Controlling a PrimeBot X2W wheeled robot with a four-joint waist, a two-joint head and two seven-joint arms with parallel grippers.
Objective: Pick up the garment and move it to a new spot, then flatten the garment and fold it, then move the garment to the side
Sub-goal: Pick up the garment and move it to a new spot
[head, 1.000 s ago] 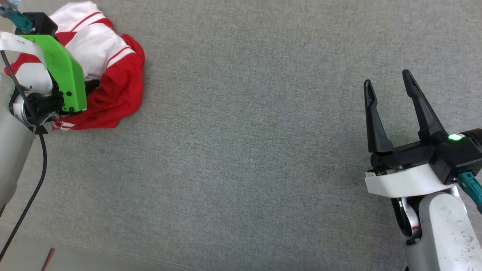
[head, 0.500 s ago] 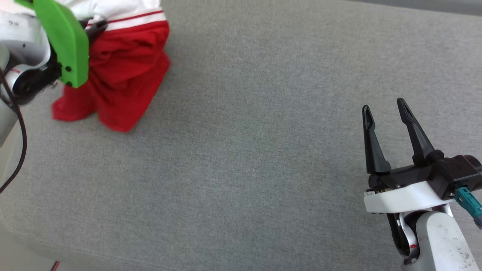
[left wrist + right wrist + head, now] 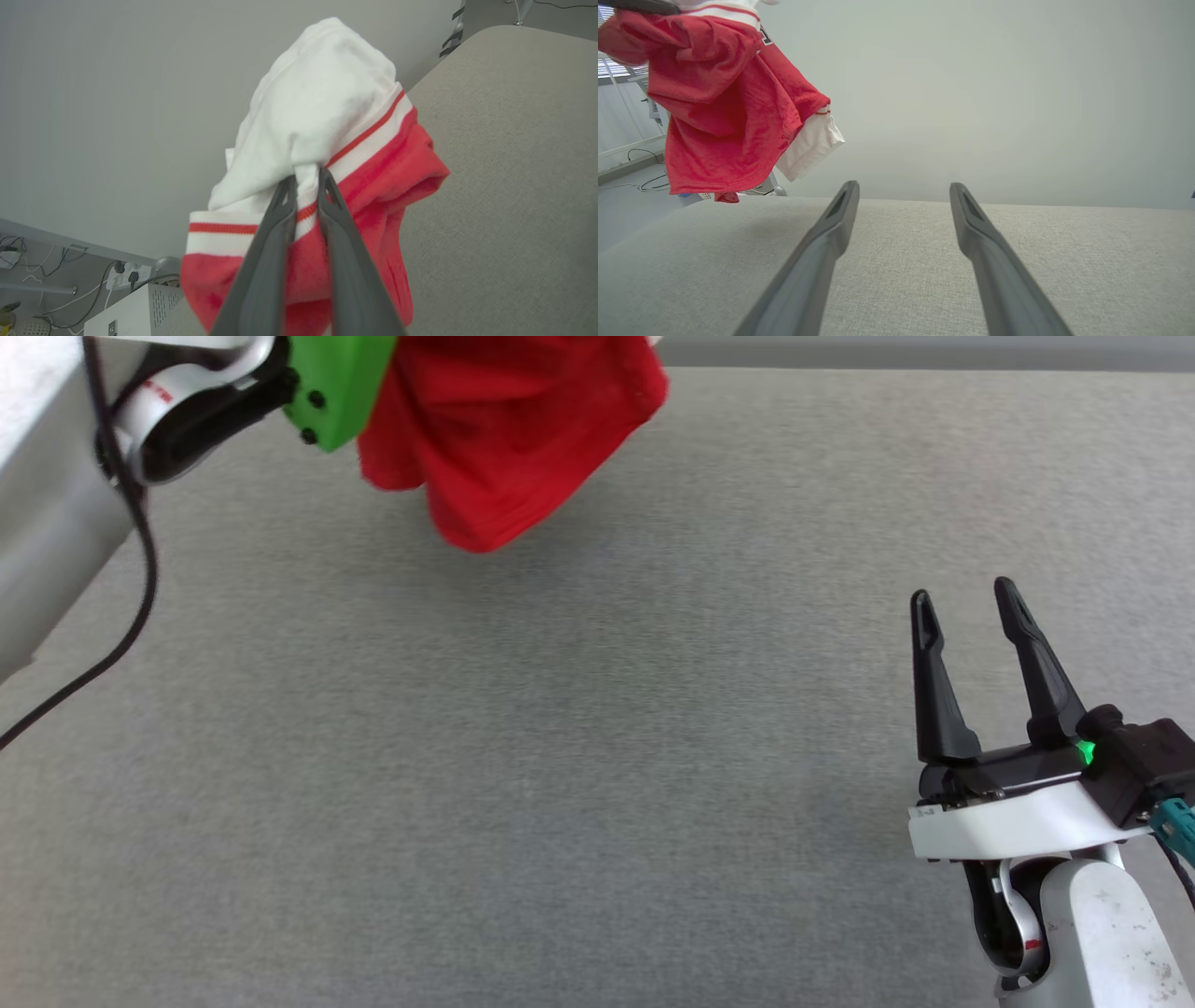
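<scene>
— One grip?
— Pinched the garment (image 3: 504,439) at a white sleeve with the left gripper (image 3: 306,175); hung lengthwise down over the cushion (image 3: 560,756), far left.
— And the right gripper (image 3: 962,593)?
— Gaped empty, near right, well apart.

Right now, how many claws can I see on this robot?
2. The left claw pinches the red-and-white garment, hanging above the grey fabric surface; the right claw stands open and empty at the head view's lower right.

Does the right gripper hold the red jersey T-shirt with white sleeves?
No, the right gripper stands open with nothing between its fingers; the red jersey T-shirt hangs well apart from it.
</scene>
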